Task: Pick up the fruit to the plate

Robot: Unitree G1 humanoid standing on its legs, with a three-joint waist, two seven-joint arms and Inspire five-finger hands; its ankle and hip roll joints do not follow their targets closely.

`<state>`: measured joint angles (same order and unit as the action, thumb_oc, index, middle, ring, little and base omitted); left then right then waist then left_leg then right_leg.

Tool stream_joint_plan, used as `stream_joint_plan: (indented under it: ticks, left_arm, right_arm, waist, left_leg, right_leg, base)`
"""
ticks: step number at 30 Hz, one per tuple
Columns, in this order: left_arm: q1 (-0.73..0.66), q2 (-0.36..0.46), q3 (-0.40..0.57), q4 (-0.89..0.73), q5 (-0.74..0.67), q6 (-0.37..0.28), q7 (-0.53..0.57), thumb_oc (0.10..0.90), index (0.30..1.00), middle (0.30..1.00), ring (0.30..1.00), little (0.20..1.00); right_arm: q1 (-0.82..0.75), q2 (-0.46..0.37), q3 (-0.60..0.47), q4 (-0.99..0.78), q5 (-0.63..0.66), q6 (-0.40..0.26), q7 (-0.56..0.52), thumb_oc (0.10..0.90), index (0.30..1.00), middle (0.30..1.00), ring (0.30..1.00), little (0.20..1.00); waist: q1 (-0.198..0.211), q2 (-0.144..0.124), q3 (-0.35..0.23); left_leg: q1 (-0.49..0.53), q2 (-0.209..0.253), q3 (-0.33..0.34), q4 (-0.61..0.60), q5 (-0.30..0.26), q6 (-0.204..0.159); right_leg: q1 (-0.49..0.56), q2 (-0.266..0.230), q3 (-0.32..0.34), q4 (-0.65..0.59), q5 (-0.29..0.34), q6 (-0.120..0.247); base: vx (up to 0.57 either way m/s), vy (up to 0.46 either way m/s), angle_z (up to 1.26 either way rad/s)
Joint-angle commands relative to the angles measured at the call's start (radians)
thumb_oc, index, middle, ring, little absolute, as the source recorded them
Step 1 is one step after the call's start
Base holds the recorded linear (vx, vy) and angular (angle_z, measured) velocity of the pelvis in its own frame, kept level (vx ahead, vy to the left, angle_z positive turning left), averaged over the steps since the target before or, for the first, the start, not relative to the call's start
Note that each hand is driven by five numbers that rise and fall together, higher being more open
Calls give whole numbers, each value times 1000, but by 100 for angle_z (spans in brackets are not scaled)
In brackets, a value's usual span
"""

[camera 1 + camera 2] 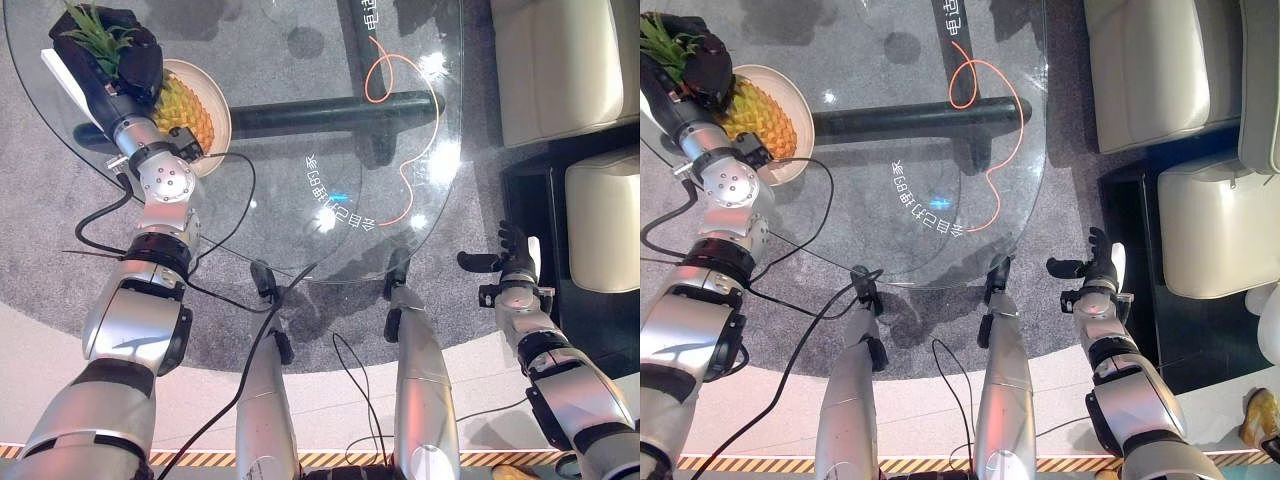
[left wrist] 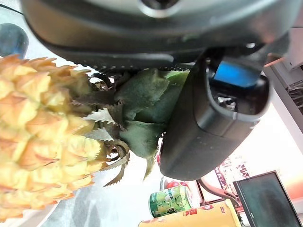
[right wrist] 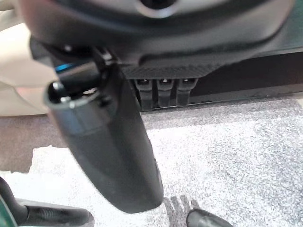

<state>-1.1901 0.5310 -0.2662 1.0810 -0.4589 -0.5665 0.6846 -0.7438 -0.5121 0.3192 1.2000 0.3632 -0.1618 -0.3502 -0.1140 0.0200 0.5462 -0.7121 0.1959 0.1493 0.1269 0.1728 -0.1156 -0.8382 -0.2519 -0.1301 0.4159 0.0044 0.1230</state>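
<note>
Grey carpet (image 1: 40,190) shows through a round glass table (image 1: 300,140), and everything below is placed from that table. At its far left edge sits a cream plate (image 1: 215,110), and a pineapple (image 1: 185,110) lies on its side in the plate, yellow body over the dish and green leafy crown (image 1: 95,35) reaching beyond the rim. The left hand (image 1: 125,55) is at the crown end, dark fingers curled round the leaves where they join the fruit; the left wrist view shows the thumb (image 2: 208,123) pressed against the crown. Farther toward the table's middle, a black bar (image 1: 330,108) of the frame runs beneath the glass, and an orange cord (image 1: 415,130) loops across the top. Off the table's near right edge, well apart from the plate, the right hand (image 1: 510,260) hangs over the carpet with fingers straight and thumb spread, holding nothing. Beyond the table's right side stand pale cushioned seats (image 1: 560,60).
</note>
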Motion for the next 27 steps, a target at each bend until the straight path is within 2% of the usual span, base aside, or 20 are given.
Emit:
stream_joint_plan:
  ticks: [1, 6, 7, 10, 11, 12, 13, 14, 16, 23, 27]
  left_arm:
    - [-171, 136, -8, 7, 2, -88, 25, 100, 300, 300, 300, 200]
    - [-177, 139, -14, 10, 9, -82, 36, 103, 302, 302, 302, 203]
    - [-177, 139, -14, 8, 9, -82, 40, 235, 415, 415, 415, 335]
    - [-178, 140, -17, 11, 24, -84, 55, 292, 465, 465, 465, 392]
    - [-177, 143, -17, 12, 28, -88, 62, 364, 526, 526, 526, 464]
    - [-178, 145, -17, 12, 27, -88, 64, 377, 538, 538, 538, 477]
    - [-180, 148, -17, 15, 29, -88, 67, 432, 585, 585, 585, 532]
    - [-181, 148, -17, 16, 29, -88, 68, 438, 589, 589, 589, 538]
    - [-181, 147, -21, 12, 38, -83, 79, 531, 669, 669, 669, 631]
    - [-167, 147, -19, -1, 64, -90, 93, 495, 639, 639, 639, 595]
    - [-149, 141, -15, -22, 80, -93, 96, 523, 662, 662, 662, 623]
  right_arm:
    - [-12, -37, 19, 20, 15, -19, -25, 800, 900, 900, 900, 900]
    - [-13, -42, 19, 24, 13, -20, -19, 800, 900, 900, 900, 900]
    - [-11, -41, 19, 22, 13, -21, -21, 800, 900, 900, 900, 900]
    - [-9, -41, 22, 21, 17, -24, -21, 800, 900, 900, 900, 900]
    - [-8, -41, 21, 22, 16, -27, -20, 800, 900, 900, 900, 900]
    - [-8, -42, 21, 22, 16, -27, -19, 800, 900, 900, 900, 900]
    - [-7, -42, 23, 24, 19, -31, -20, 800, 900, 900, 900, 900]
    - [-8, -43, 23, 24, 19, -30, -20, 800, 900, 900, 900, 900]
    - [-7, -43, 22, 22, 18, -30, -22, 800, 900, 900, 900, 900]
    - [-6, -41, 21, 17, 19, -32, -24, 800, 900, 900, 900, 900]
    - [-3, -36, 20, 14, 22, -31, -35, 800, 900, 900, 900, 900]
  waist:
    - [13, -53, -26]
    - [12, -53, -26]
    - [12, -54, -26]
    - [12, -55, -26]
    - [14, -55, -26]
    - [14, -55, -26]
    - [15, -55, -26]
    - [15, -55, -26]
    - [15, -54, -26]
    - [20, -54, -26]
    - [25, -53, -26]
  left_leg:
    - [-46, 23, -40, 182, -141, -43]
    - [-49, 23, -39, 183, -141, -43]
    - [-49, 22, -39, 183, -141, -43]
    - [-51, 22, -40, 183, -141, -43]
    - [-51, 23, -41, 183, -141, -43]
    - [-51, 23, -41, 183, -141, -43]
    - [-53, 23, -42, 184, -141, -43]
    - [-53, 22, -42, 184, -140, -43]
    - [-56, 22, -43, 185, -140, -43]
    - [-60, 21, -46, 186, -142, -42]
    - [-64, 18, -48, 185, -141, -42]
  right_leg:
    - [32, 5, 1, -64, 13, 25]
    - [30, 6, 2, -65, 13, 24]
    - [30, 6, 2, -66, 13, 25]
    - [29, 5, 1, -66, 15, 25]
    - [30, 5, 0, -66, 14, 25]
    - [30, 5, -1, -67, 14, 25]
    - [29, 5, -1, -65, 14, 25]
    - [28, 5, -1, -64, 14, 25]
    - [25, 4, -1, -63, 13, 25]
    - [23, 3, -4, -65, 14, 25]
    - [20, 3, -7, -65, 17, 25]
  base:
    - [0, 0, 0]
    - [0, 0, 0]
    - [0, 0, 0]
    - [0, 0, 0]
    - [0, 0, 0]
    - [0, 0, 0]
    - [0, 0, 0]
    - [0, 0, 0]
    - [0, 0, 0]
    - [0, 0, 0]
    - [0, 0, 0]
